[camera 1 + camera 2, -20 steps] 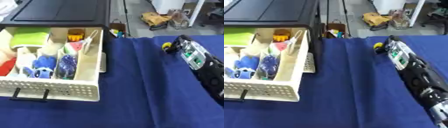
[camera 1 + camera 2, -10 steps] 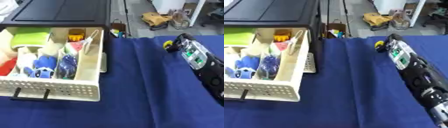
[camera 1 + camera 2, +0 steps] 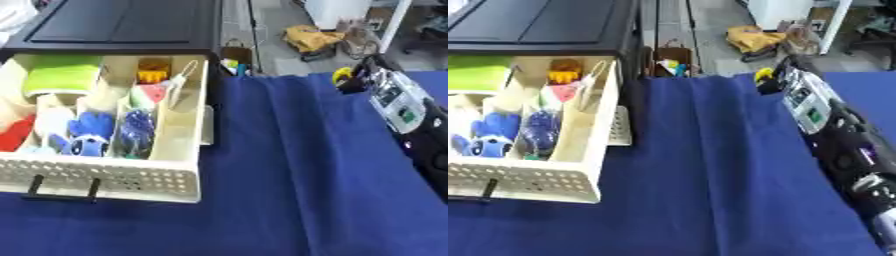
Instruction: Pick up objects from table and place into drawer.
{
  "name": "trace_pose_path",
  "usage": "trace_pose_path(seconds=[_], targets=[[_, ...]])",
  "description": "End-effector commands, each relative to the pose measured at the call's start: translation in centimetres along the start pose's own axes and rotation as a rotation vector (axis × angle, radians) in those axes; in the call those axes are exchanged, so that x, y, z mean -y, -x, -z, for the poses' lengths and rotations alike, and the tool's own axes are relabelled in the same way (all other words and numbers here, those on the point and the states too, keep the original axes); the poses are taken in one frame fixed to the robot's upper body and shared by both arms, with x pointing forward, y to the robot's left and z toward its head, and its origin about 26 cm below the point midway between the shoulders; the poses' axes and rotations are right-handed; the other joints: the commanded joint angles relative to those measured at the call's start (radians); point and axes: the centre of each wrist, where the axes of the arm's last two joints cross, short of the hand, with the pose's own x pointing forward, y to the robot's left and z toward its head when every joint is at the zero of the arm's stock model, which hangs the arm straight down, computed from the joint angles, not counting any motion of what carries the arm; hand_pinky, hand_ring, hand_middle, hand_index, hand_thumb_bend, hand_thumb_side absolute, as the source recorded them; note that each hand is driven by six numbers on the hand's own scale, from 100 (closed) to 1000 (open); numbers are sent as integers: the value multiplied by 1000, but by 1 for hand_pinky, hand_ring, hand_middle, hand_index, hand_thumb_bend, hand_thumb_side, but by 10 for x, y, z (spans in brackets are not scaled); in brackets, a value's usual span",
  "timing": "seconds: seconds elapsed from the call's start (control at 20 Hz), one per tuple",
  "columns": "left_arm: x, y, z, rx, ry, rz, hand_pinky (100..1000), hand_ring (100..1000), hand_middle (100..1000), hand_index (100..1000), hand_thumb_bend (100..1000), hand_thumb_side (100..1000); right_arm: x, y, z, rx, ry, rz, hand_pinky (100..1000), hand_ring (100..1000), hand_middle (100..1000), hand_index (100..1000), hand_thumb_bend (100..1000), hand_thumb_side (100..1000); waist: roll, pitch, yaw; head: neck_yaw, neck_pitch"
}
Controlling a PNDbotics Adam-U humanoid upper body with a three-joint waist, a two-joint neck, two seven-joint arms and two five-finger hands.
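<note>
- Spreading across the whole tabletop [image 3: 262,190], a dark blue cloth, creased in long folds running from 12 toward 6 o'clock; beyond its far edge, a grey floor with clutter.
- Standing pulled out at 9 to 10 o'clock, a cream drawer [image 3: 105,175] with a perforated front and a dark handle, under a black cabinet top [image 3: 122,25].
- Lying in its compartments already: a green soft block [image 3: 59,75] at the far left, a small orange piece [image 3: 153,70] beside it, a blue plush toy [image 3: 87,135], a red item [image 3: 13,135] at the left edge.
- Reaching in from 4 o'clock toward 1 o'clock, the right hand [image 3: 773,75] on its black and silver arm, at the cloth's far edge.
- Showing just at the tip of that hand, a small yellow object [image 3: 763,75], touching or nearly touching the fingers.
- Fingers mostly hidden behind the forearm, so apart or clamped: cannot tell.
- Left hand appearing nowhere.
- Judging the yellow object: probably light, small and rounded, likely to roll or slide on the cloth; whether stiff or soft, not clear.
- Best taken across its middle between thumb and fingers, then carried toward 9 o'clock into a freer compartment on the drawer's right side.
</note>
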Motion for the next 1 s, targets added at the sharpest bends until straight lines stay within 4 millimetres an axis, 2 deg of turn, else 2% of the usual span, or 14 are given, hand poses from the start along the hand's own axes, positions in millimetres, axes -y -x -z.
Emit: trace_pose_path(seconds=[0.05, 0.3, 0.5, 1.0], targets=[[1, -3, 8, 61, -23, -27, 284, 475, 523, 700, 317, 1000, 32, -3, -4, 29, 79, 21, 663, 776, 255, 485, 100, 246, 1, -30, 0, 6, -9], [1, -3, 9, 60, -20, -26, 285, 475, 522, 700, 318, 1000, 53, -14, -17, 109, 134, 43, 665, 776, 252, 483, 100, 249, 0, -40, -2, 12, -5], [1, -3, 9, 56, -19, -26, 285, 474, 521, 700, 318, 1000, 69, -31, -34, 214, 156, 42, 661, 775, 253, 481, 100, 257, -2, -50, -5, 19, 0], [2, -3, 8, 45, -14, -30, 285, 473, 516, 700, 320, 1000, 92, -88, -95, 487, 136, 67, 654, 777, 257, 477, 100, 263, -10, -84, -10, 27, 13]])
